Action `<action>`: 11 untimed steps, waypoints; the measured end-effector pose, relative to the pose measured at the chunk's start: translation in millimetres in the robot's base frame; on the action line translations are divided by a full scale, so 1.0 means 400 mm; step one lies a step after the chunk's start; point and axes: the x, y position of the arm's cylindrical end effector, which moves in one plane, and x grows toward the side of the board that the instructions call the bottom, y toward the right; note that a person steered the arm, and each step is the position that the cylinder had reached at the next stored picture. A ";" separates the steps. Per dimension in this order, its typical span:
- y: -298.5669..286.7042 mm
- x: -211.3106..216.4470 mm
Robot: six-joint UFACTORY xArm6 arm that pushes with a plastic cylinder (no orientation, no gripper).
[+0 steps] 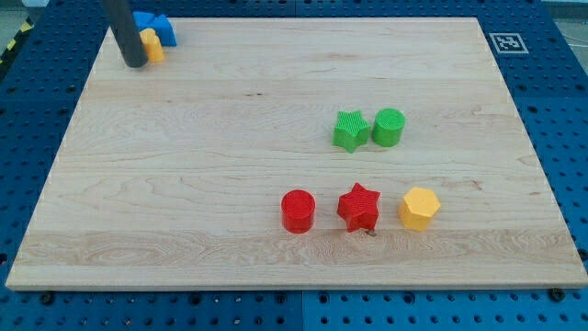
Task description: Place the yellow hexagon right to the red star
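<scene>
My tip [134, 62]: bare rod, holds nothing | yellow hexagon [420, 208]: far lower-right, just right of red star [358, 207]

Bottom row: cylinder [298, 211], star [358, 207] and hexagon [419, 208] lie in a line on the board [230, 138], hexagon just right of the star, cylinder just left of it.
Middle right: a second star [350, 131] with a second cylinder [388, 127] close beside it on its right, above the bottom row.
Top-left corner: my tip [134, 62] against a small block [152, 44], two more blocks behind that one, well apart from everything else.
</scene>
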 end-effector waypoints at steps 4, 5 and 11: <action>0.607 0.167; 0.870 0.259; 1.114 0.655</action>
